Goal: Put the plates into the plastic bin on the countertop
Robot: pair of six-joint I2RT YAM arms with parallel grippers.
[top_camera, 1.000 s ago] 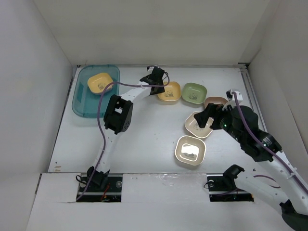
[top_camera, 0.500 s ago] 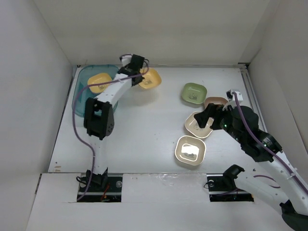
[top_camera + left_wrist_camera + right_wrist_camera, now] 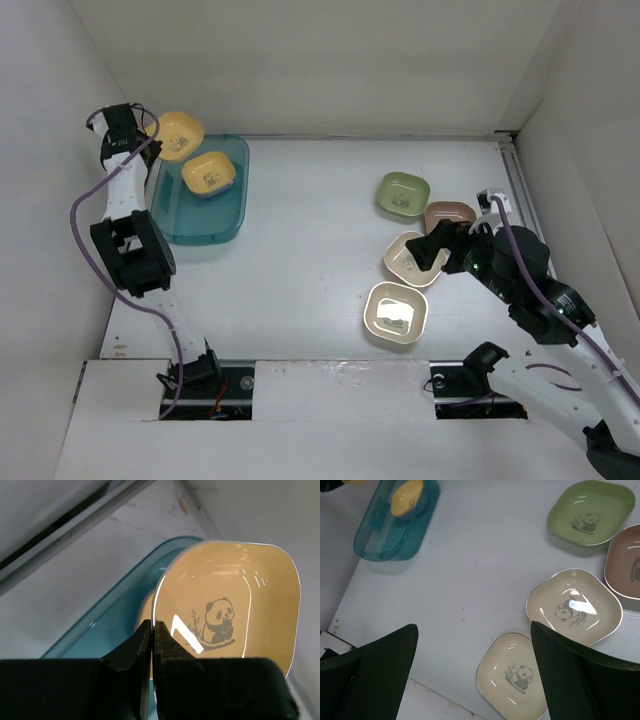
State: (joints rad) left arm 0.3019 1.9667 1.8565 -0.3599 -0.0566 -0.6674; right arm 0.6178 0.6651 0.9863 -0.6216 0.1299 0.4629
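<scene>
Your left gripper [image 3: 152, 630] is clamped on the rim of the yellow plate [image 3: 235, 595], tilted above the far-left corner of the plastic bin [image 3: 228, 210]; release here and it may slip outside, while your right gripper [image 3: 474, 630] gapes idle.

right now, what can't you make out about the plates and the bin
Inside of the plastic bin, left wrist view: the held yellow plate, pinched in the shut jaws, blocks it.
What lies under the binned yellow plate, top view: covered by that plate, so the number beneath is unclear.
The brown plate: cut off by the right edge in the right wrist view, partly behind the right arm from above.
</scene>
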